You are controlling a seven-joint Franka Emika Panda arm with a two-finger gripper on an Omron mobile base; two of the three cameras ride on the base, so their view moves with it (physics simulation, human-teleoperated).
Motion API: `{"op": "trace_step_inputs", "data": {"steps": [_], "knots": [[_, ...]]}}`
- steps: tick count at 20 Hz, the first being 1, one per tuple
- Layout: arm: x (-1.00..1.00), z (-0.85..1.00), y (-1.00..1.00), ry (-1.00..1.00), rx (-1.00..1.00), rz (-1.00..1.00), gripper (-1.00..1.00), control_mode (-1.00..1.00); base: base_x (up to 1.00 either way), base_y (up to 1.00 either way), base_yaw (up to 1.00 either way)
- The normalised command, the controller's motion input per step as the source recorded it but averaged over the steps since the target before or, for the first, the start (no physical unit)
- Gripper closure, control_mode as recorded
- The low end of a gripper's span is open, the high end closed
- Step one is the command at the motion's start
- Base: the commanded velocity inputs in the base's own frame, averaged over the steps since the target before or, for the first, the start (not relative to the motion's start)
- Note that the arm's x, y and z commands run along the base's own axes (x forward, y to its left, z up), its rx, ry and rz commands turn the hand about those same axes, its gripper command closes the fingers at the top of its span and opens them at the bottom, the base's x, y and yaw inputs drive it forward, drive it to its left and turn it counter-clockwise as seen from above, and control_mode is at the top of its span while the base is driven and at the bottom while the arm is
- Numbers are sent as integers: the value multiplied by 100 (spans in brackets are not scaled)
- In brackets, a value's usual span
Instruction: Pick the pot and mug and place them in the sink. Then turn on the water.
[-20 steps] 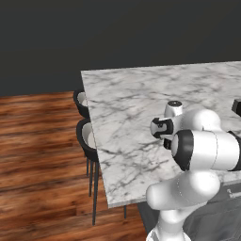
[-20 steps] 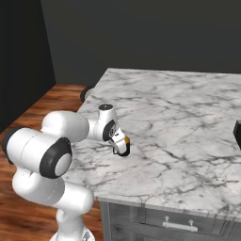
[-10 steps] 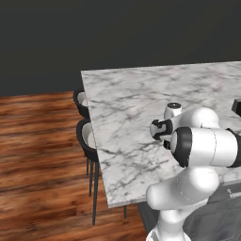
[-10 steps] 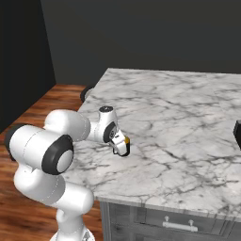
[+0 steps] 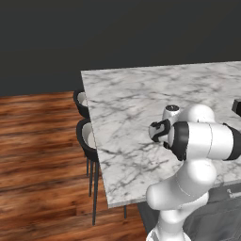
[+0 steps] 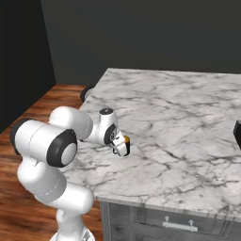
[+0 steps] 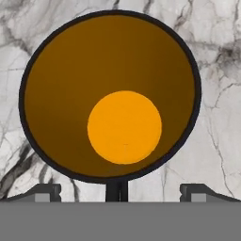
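the marble counter [image 6: 188, 141] serves as the landmark here. nearest in the right base view, below the counter's front edge, a grey drawer front [image 6: 179, 225] with a pale bar handle sits under the stone. the white arm reaches from the near left corner over the counter top, and the gripper [image 6: 123, 146] hangs low over the stone not far in from the counter's near left corner.

in the hand view the camera looks straight down into the mug [image 7: 110, 96]: a black round rim, a brown-orange inner wall and a bright orange floor, standing upright on the counter's grey-veined marble [image 7: 221, 117]. its handle shows as a short dark stub at the lower edge of the rim. the two dark fingertips [image 7: 44, 192] stand far apart, one to each side of the mug's handle and outside its rim, so the jaws are wide and hold nothing. in the right base view a spot of orange [image 6: 126, 139] shows just beside the hand, on the counter.

beyond the counter's left edge, in the left base view, two dark stools [image 5: 87, 136] with pale seats stand tucked against the slab on a wooden floor [image 5: 42, 164]. at the counter's far right edge a black shape [image 6: 237, 134] is cut off by the frame; what it is cannot be told. behind the counter rises a dark wall [image 5: 117, 33].
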Motion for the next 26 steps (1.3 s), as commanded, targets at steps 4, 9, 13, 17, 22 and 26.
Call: {"op": "trace_step_inputs", "data": {"steps": [4, 9, 13, 17, 22, 26], "knots": [[3, 0, 0, 0, 0, 0, -100, -100, 0, 0, 0], [0, 0, 0, 0, 0, 0, -100, -100, 0, 0, 0], [0, 0, 0, 0, 0, 0, -100, -100, 0, 0, 0], [0, 0, 0, 0, 0, 0, 100, -100, 0, 0, 0], [0, 0, 0, 1, 0, 0, 100, -100, 0, 0, 0], [0, 0, 0, 1, 0, 0, 100, -100, 0, 0, 0]]}}
